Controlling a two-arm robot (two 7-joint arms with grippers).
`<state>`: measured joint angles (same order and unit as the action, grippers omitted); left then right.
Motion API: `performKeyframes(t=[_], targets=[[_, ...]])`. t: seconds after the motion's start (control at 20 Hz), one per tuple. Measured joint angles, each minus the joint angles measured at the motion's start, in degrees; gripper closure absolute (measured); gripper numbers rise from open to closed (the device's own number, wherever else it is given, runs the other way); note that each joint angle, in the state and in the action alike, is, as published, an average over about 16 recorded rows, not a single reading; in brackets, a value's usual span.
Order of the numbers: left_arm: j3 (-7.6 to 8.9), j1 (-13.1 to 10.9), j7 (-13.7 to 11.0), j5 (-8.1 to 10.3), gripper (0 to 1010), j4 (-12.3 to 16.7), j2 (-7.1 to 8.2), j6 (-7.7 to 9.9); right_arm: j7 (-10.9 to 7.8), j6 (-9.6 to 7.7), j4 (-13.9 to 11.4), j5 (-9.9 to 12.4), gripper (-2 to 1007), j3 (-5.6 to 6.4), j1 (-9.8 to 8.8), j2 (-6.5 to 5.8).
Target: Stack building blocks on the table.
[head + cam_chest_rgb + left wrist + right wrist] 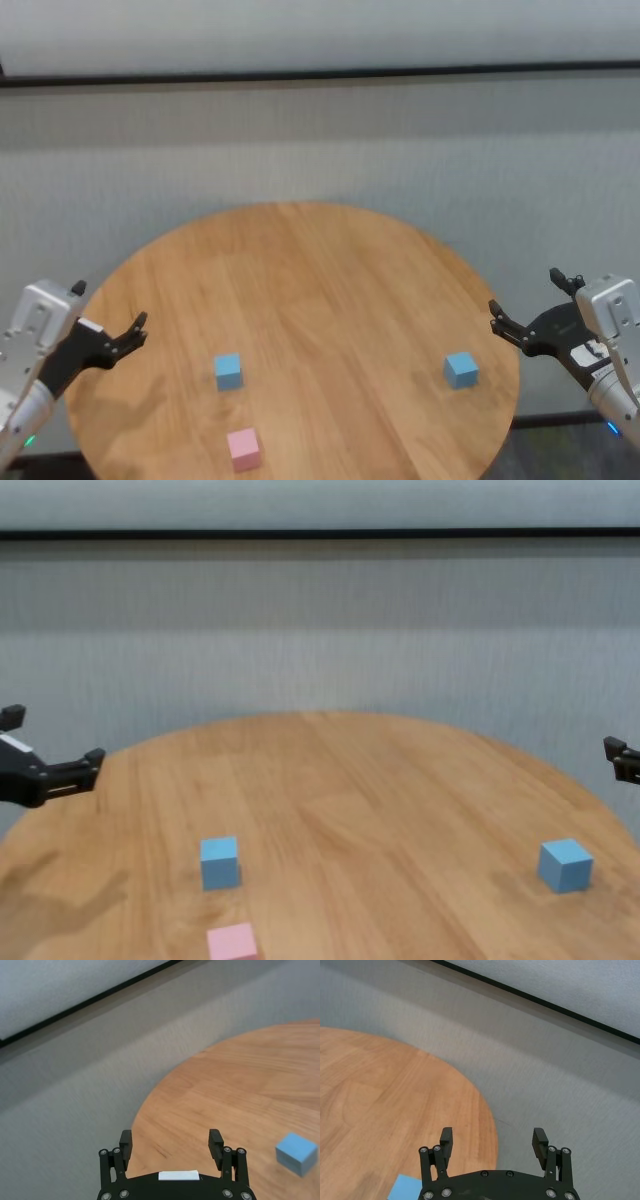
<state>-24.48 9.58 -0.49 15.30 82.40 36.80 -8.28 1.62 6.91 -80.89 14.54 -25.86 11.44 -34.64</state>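
Cubes of matte light blue (229, 371) (461, 369) and pale pink (243, 448) sit apart on the round wood-plank worktop (330, 290), between the spread, empty left tool (108, 338) and right tool (524, 310); likely light, rigid, best pinched across opposite flat faces.

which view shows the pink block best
The head view: the whole pink block sits on the table, near its front edge. The chest view cuts it off at the frame's bottom edge. Neither wrist view shows it.
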Motion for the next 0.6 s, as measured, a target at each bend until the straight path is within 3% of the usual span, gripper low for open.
performKeyframes(t=[0.3,0.6], targets=[[2.72,-4.32,-4.02,2.26,10,2.9,4.29,-3.28,0.0,0.0,0.0,0.0,4,0.0,0.0,0.0],[5.06,-9.71,-10.76,6.12,10,6.59,8.99,-7.64,0.0,0.0,0.0,0.0,4,0.0,0.0,0.0]])
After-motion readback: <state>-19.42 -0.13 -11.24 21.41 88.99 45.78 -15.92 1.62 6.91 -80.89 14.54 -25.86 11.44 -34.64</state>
